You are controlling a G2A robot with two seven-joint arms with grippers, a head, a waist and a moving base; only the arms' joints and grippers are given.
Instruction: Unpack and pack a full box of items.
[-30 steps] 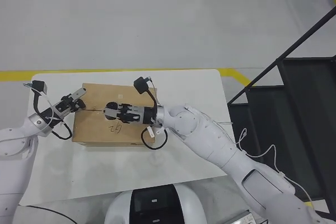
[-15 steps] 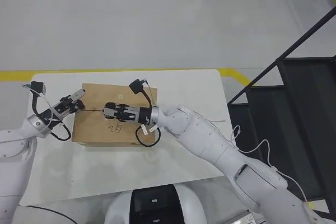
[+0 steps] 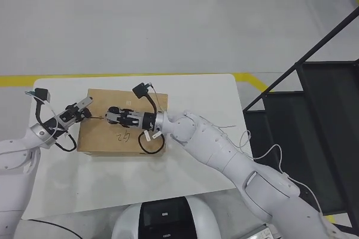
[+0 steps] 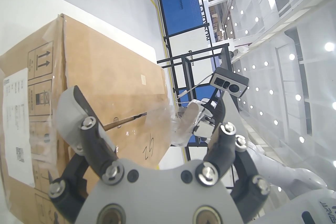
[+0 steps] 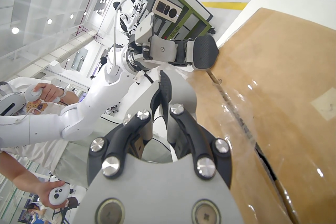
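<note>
Cardboard box point(image 3: 113, 132) on your bench point(image 3: 191, 95): left wrist view catches lifted clear tape point(image 4: 160, 114) pinched in your clenched right tool point(image 3: 109, 115); your left tool point(image 4: 149, 95) gapes wide at the seam point(image 4: 123, 122).

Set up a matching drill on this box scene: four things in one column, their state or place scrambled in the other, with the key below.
Things:
1. left gripper
2. right gripper
3. cardboard box
4. clear tape

States:
A. partly lifted off the box top
B. open, at the box's edge
C. on the white table, flaps down
D. shut on the clear tape

Pairs: 1-B, 2-D, 3-C, 4-A
</note>
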